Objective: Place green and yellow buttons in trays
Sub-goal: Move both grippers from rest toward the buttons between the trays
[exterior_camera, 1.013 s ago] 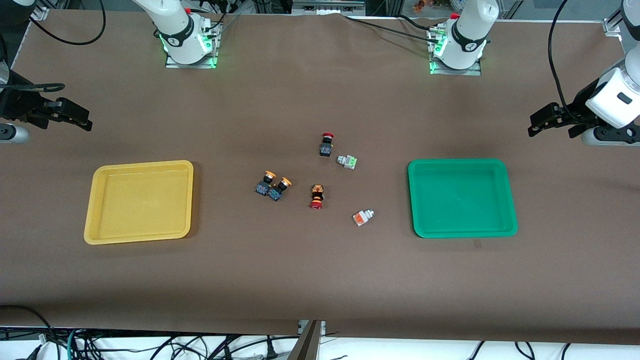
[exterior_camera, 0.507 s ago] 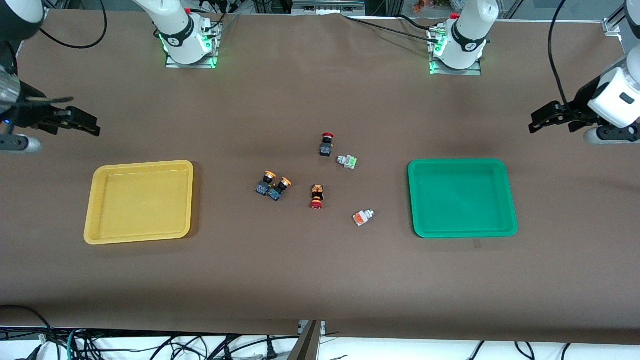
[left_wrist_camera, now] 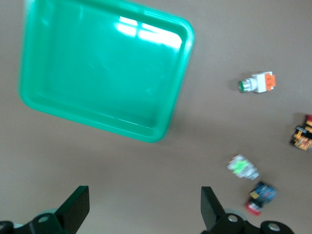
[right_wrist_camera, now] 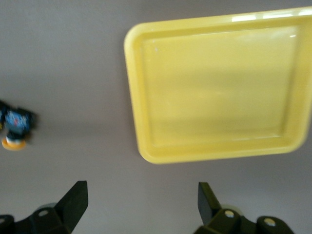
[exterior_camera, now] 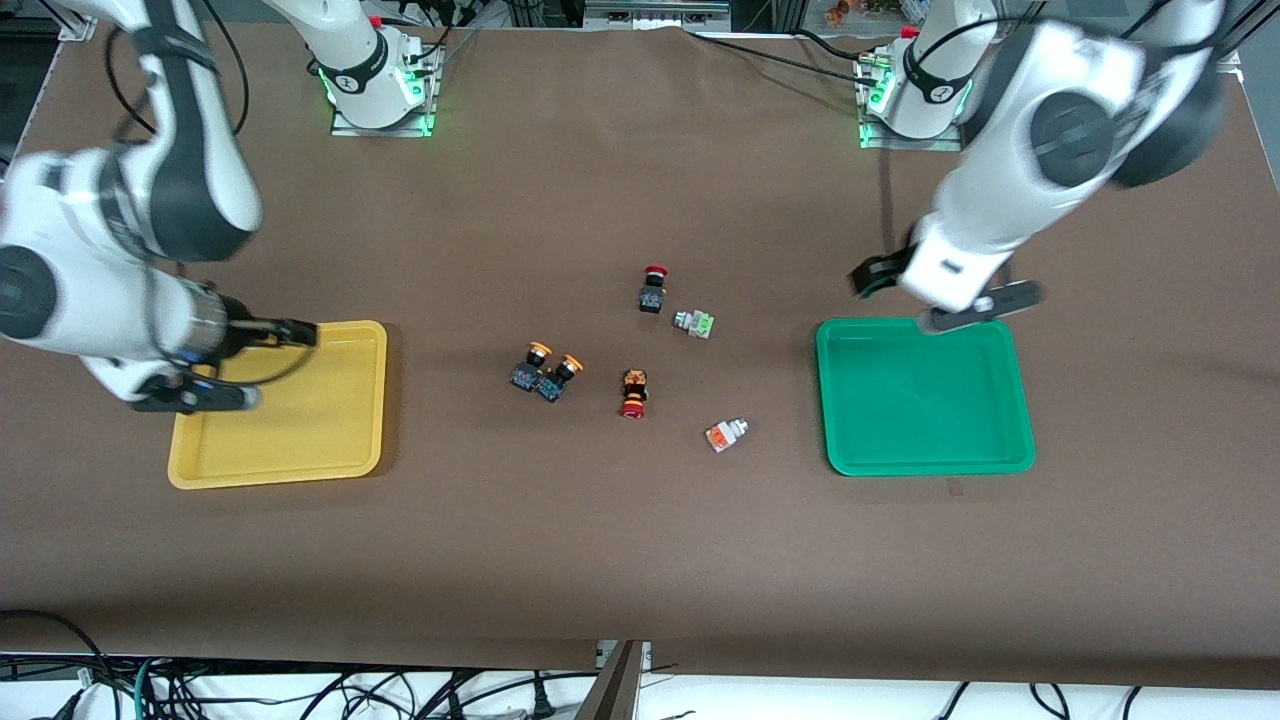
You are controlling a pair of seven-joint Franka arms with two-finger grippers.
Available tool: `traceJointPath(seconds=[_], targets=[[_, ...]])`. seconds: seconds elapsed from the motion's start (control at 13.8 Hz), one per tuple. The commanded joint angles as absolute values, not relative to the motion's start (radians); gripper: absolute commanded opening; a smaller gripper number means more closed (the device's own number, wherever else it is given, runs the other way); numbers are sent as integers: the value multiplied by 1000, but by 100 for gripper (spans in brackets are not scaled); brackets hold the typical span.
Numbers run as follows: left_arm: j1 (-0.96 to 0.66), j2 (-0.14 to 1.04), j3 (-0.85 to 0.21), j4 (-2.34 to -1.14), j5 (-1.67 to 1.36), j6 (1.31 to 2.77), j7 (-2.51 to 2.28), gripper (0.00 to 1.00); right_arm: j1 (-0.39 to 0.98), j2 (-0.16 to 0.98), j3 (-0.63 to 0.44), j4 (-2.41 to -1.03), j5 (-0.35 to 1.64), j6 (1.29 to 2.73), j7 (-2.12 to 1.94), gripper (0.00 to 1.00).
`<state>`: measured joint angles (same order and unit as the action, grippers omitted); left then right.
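Two yellow-capped buttons [exterior_camera: 533,365] [exterior_camera: 560,378] lie side by side mid-table. A silvery button with a green block [exterior_camera: 695,323] and one with an orange block [exterior_camera: 726,433] lie nearer the green tray [exterior_camera: 925,400]. The yellow tray [exterior_camera: 320,420] is at the right arm's end. My right gripper [exterior_camera: 295,333] is open and empty over the yellow tray's edge; its wrist view shows the gripper [right_wrist_camera: 141,204], the tray [right_wrist_camera: 214,83] and one yellow-capped button [right_wrist_camera: 15,126]. My left gripper [exterior_camera: 868,278] is open and empty, over the table by the green tray's corner; its wrist view shows the gripper [left_wrist_camera: 144,212], the tray [left_wrist_camera: 97,68] and both silvery buttons [left_wrist_camera: 258,83] [left_wrist_camera: 242,167].
Two red-capped buttons lie among the others: one [exterior_camera: 653,290] beside the green-block button, one [exterior_camera: 632,392] between the yellow-capped pair and the orange-block button. Both trays hold nothing. Brown table surface surrounds the cluster.
Both arms have swung in from the table's ends: the right gripper now hangs over the yellow tray's edge, the left gripper by the green tray's corner. The buttons have not moved.
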<state>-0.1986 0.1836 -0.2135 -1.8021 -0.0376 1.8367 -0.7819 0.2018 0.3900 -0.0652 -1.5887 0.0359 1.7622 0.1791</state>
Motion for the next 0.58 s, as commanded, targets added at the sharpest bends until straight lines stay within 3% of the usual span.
traceJointPath(seconds=[0.0,0.36,0.51], targets=[[-218,345,-313,-1770,-9,1946,-1114,100,312,449,-64,-1611,61,1871,406,100],[-353,561,-313,-1770,-6,2244,-1544,100,463,549,-64,-1635,61,2008,688,100],[-379,629,-310,-1773,-6,2334,-1589,100,504,561,-64,-1698,61,2125,780,100]])
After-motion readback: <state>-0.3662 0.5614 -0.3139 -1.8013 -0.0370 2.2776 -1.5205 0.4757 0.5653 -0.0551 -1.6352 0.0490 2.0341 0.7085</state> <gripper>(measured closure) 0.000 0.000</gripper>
